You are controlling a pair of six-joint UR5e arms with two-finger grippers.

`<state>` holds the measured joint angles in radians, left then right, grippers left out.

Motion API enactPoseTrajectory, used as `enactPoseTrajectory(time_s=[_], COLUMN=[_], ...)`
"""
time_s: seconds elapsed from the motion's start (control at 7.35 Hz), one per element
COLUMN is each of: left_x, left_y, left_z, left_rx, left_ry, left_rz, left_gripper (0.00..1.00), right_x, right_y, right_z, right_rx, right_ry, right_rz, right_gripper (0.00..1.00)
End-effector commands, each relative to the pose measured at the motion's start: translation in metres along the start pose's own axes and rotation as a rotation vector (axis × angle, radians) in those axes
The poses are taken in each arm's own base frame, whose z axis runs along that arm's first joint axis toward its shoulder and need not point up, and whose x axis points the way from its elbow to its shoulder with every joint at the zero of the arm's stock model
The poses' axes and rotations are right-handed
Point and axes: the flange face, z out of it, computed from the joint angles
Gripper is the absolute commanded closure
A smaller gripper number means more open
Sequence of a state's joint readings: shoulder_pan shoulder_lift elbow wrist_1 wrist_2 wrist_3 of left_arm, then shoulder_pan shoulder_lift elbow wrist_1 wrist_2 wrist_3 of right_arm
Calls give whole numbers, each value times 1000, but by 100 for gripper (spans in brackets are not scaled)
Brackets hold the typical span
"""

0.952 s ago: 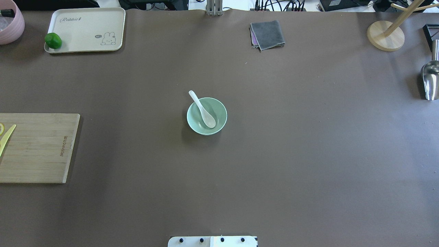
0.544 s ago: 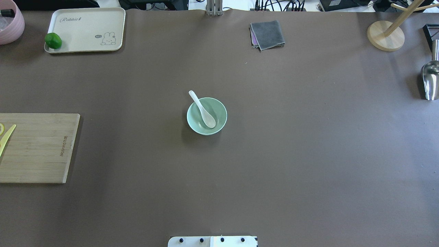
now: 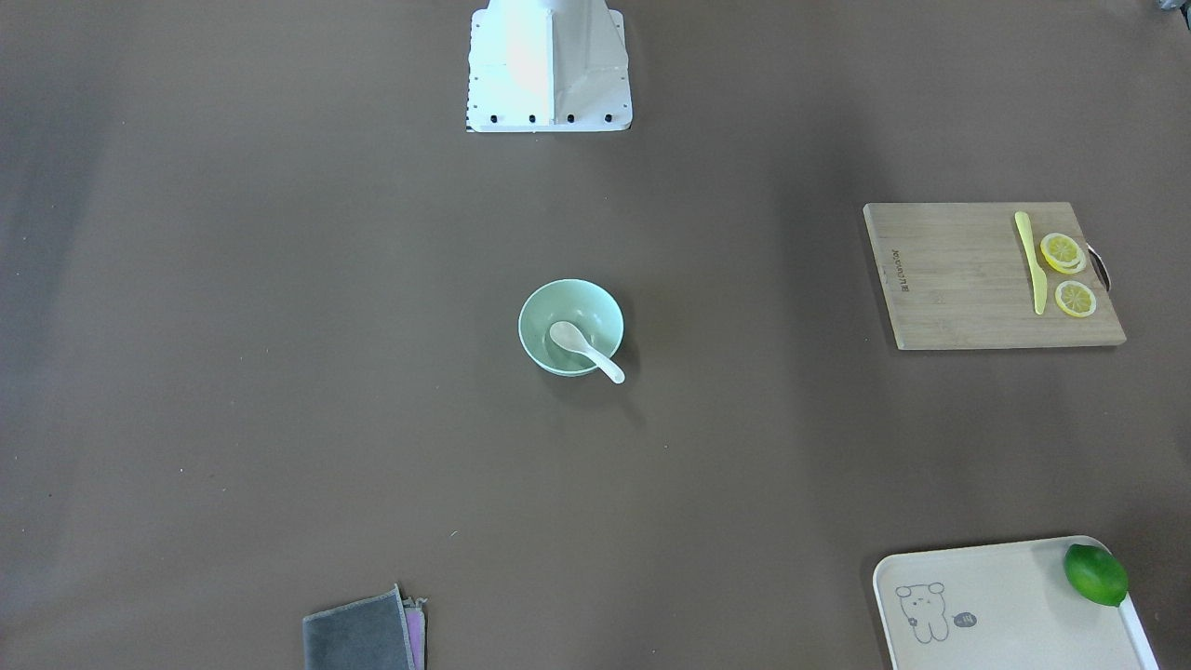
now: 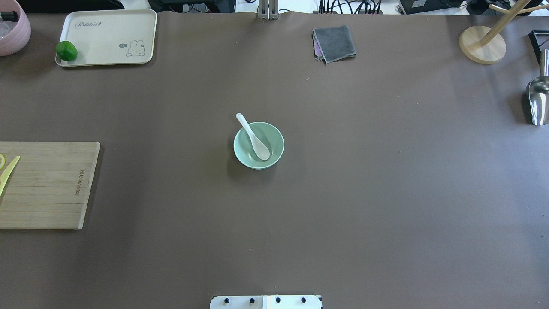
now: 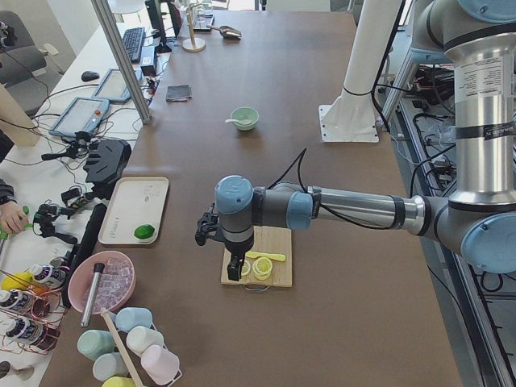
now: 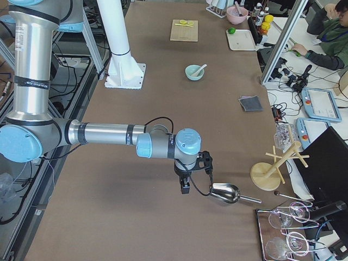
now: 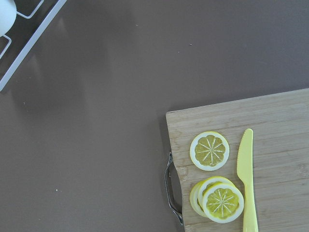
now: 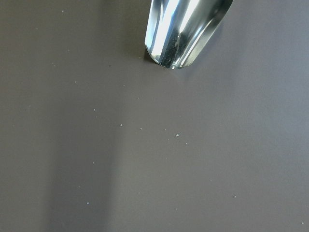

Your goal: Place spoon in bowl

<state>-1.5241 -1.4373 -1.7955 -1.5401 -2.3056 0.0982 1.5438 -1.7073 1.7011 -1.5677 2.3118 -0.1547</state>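
The white spoon [image 4: 256,141] lies in the mint-green bowl [image 4: 279,151] at the table's middle, scoop inside and handle leaning out over the far-left rim. Both also show in the front view, spoon [image 3: 583,347] and bowl [image 3: 558,300]. My left gripper [image 5: 234,270] hangs over the wooden cutting board, far from the bowl. My right gripper [image 6: 185,187] hangs beside the metal scoop at the other end of the table. Each shows only in a side view, so I cannot tell whether it is open or shut.
A cutting board [image 4: 47,184] with a yellow knife [image 4: 8,174] and lemon slices [image 3: 1062,251] is on the left. A tray [image 4: 107,36] with a lime [image 4: 66,50], a grey cloth [image 4: 334,43], a wooden stand [image 4: 482,45] and a metal scoop [image 4: 538,98] line the far and right edges.
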Motion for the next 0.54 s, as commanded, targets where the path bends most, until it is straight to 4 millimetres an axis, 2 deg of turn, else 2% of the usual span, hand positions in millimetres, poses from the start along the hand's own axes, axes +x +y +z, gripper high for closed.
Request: enactPoseTrajectory(time_s=[0.0, 0.41], left_x=[1, 2], left_y=[0, 0], left_z=[-1, -3], left_rx=[2, 7], left_ry=[0, -1], left_rz=[1, 5], left_gripper=[2, 2], right_x=[0, 0], right_y=[0, 0], right_z=[0, 0], right_rx=[1, 3], right_ry=[-3, -4], right_rz=[0, -1], right_gripper=[0, 0])
